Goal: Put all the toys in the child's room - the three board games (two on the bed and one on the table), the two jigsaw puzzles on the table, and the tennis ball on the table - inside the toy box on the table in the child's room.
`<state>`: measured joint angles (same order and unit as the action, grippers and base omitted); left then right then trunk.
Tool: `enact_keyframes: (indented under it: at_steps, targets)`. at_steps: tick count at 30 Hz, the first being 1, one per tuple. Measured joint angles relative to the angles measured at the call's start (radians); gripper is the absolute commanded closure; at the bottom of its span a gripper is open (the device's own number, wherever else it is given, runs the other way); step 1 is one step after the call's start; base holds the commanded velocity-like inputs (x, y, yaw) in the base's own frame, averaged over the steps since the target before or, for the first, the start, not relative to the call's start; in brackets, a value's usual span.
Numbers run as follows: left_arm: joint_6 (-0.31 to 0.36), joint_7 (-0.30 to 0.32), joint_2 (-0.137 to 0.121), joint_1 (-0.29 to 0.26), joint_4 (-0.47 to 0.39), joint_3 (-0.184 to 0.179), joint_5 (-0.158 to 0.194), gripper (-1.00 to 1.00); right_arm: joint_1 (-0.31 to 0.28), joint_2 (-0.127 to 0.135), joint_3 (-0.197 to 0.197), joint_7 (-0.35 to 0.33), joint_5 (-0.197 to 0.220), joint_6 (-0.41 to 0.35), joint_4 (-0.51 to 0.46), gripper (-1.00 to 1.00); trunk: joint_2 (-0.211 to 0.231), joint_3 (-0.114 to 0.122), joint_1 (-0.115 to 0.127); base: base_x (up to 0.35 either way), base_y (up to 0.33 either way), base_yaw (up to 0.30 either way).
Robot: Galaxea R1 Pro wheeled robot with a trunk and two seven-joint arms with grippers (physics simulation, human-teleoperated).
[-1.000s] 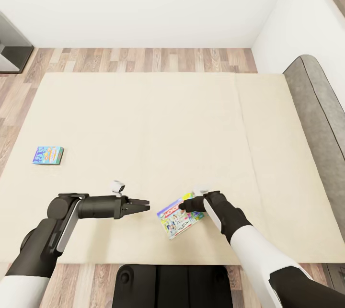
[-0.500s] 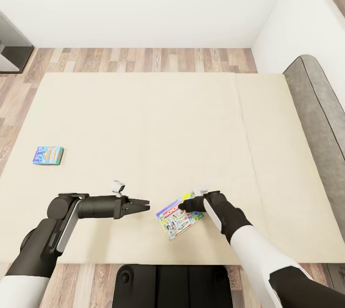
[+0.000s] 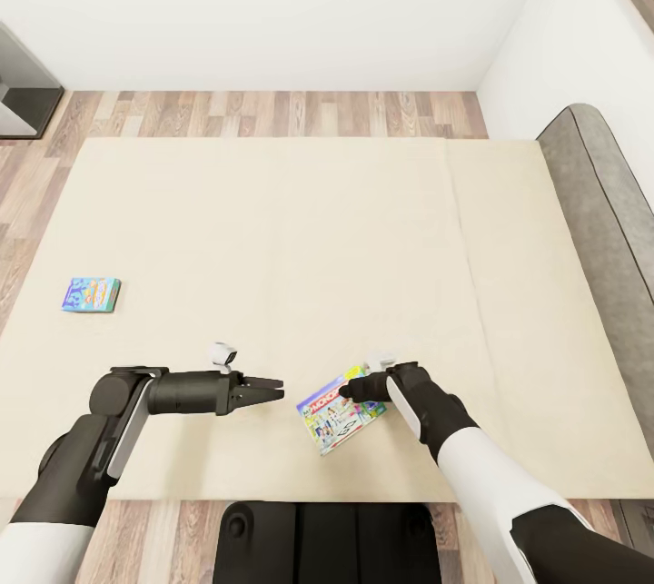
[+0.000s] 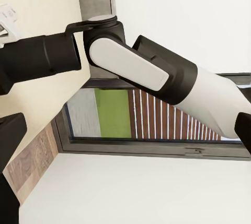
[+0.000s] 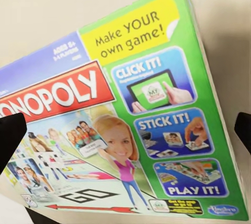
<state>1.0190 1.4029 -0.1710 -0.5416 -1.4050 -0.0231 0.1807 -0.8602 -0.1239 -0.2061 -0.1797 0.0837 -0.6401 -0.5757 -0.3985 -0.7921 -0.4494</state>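
Straddling green-edged board game [image 3: 338, 410] on bed [image 3: 272, 230], right hand [image 3: 350, 389] spread; left hand [image 3: 272, 390] open, empty.

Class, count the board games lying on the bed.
2. The small blue board game lies near the bed's left edge; the larger Monopoly box is at the right gripper.

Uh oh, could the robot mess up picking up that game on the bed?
Maybe. The right gripper sits at one edge of the larger board game, so the flat box could tip or slip out if it is lifted by that edge. The game lies near the front edge of the bed, so a nudge might push it onto the floor. The small blue board game lies far off to the left.
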Motion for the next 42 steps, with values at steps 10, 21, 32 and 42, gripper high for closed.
enact_keyframes:
  at_steps: [10,21,32,42]
  targets:
    - [0.000,0.000,0.000,0.000,0.000,0.000,0.000,-1.00,0.000,-0.001,-0.002,-0.001,0.001,0.002,-0.001,-1.00,0.000,0.000,0.000,0.000,0.000,0.000]
    - [0.000,0.000,0.000,0.000,0.000,0.000,0.000,-1.00,0.000,-0.002,-0.003,0.000,0.001,0.002,-0.001,-1.00,0.000,0.000,0.000,0.000,0.000,0.000]
    - [0.000,0.000,0.000,0.000,0.000,0.000,0.001,-1.00,0.000,-0.001,-0.003,0.002,0.000,0.010,0.000,-1.00,0.000,0.000,0.000,0.000,0.000,0.000]
    - [0.000,0.000,0.001,-0.001,0.000,0.000,0.001,-1.00,0.000,-0.002,-0.004,0.002,-0.001,0.014,0.000,-1.00,0.000,0.000,0.000,0.000,0.000,0.000]
